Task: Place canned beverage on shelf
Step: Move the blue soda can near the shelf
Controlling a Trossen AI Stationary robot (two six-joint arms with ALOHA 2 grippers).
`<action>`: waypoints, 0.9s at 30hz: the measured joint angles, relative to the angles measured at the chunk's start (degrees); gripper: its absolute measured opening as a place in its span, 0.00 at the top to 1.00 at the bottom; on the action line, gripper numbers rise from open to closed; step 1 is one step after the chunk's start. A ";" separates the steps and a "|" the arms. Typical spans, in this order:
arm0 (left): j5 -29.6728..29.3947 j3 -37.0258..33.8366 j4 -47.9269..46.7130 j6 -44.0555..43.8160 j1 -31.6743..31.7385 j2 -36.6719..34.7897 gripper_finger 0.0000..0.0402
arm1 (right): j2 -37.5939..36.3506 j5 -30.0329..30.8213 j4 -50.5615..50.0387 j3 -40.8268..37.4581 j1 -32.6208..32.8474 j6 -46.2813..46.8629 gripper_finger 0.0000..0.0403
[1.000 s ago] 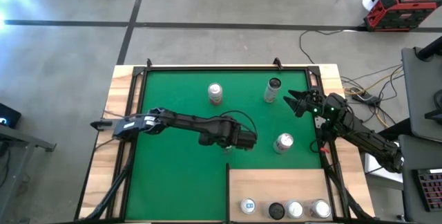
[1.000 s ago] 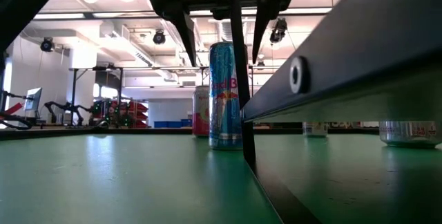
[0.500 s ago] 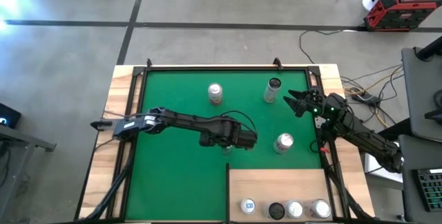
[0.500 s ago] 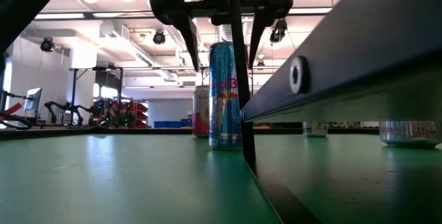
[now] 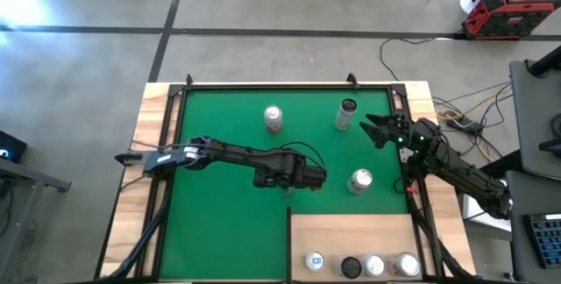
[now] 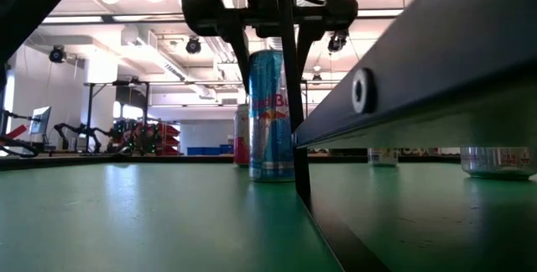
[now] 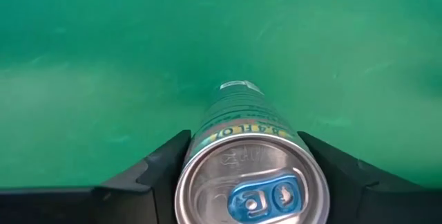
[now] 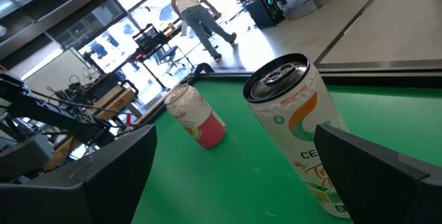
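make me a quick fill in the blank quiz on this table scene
The shelf holds ___ shelved cans.
The left end effector sits around the top of a ___ drink can.
The right end effector is wide ___.
The mat is ___.

Missing words: four; blue; open; green

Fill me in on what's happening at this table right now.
The left gripper has come down over a tall blue can standing on the green mat and its fingers are closing in on the can's sides. The right gripper waits open near the mat's right edge, facing a white-and-orange can. Four cans already stand on the wooden shelf.
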 joint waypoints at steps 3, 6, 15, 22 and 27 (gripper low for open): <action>0.81 1.37 -1.18 0.01 -0.12 0.08 0.47 | 0.00 0.00 0.02 0.00 0.00 0.00 0.05; 0.80 3.35 -2.16 0.39 -0.19 0.07 0.47 | 0.00 -0.02 0.00 0.00 0.00 0.00 0.05; 0.73 3.26 0.07 2.44 -0.09 -0.03 0.47 | 0.02 0.00 0.00 0.00 0.01 -0.01 0.05; 0.95 3.26 4.37 9.03 -0.42 1.52 0.47 | 0.00 0.00 0.02 0.00 0.02 -0.02 0.05; 0.62 3.39 7.04 19.73 -0.46 2.49 0.44 | 0.00 0.00 0.02 0.00 0.00 0.00 0.05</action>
